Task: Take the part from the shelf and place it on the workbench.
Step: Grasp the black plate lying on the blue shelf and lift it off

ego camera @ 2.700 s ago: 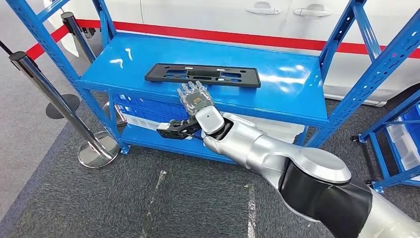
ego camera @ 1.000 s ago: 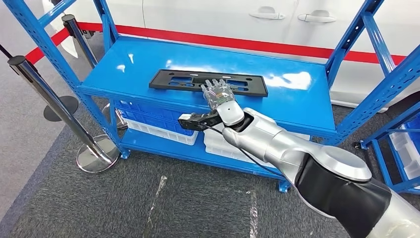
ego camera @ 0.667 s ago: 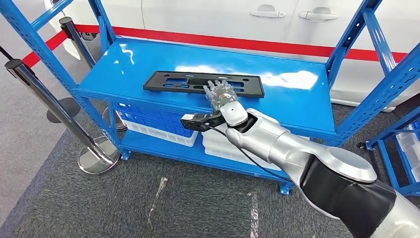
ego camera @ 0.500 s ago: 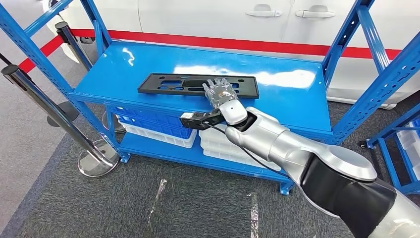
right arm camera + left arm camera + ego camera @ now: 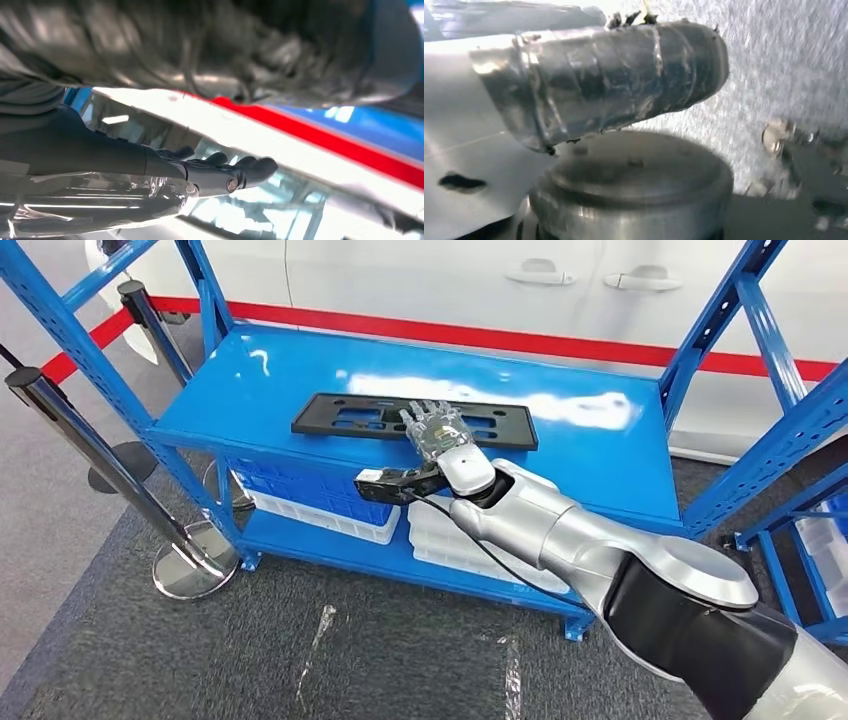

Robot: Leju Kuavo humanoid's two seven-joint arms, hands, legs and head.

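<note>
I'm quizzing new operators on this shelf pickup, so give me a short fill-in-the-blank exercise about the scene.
1. The black part lies flat on the top level of the ____ shelf.
2. The robot's ____ hand reaches over the part's near edge, fingers spread.
3. On the shelf's lower level stand a blue and a ____ bin.
4. Behind the shelf, a ____ stripe runs along the white car.

Missing words: blue; right; white; red

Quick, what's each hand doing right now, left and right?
Left hand: cannot be told.
Right hand: open, fingers spread over the black part on the shelf, holding nothing.
</note>
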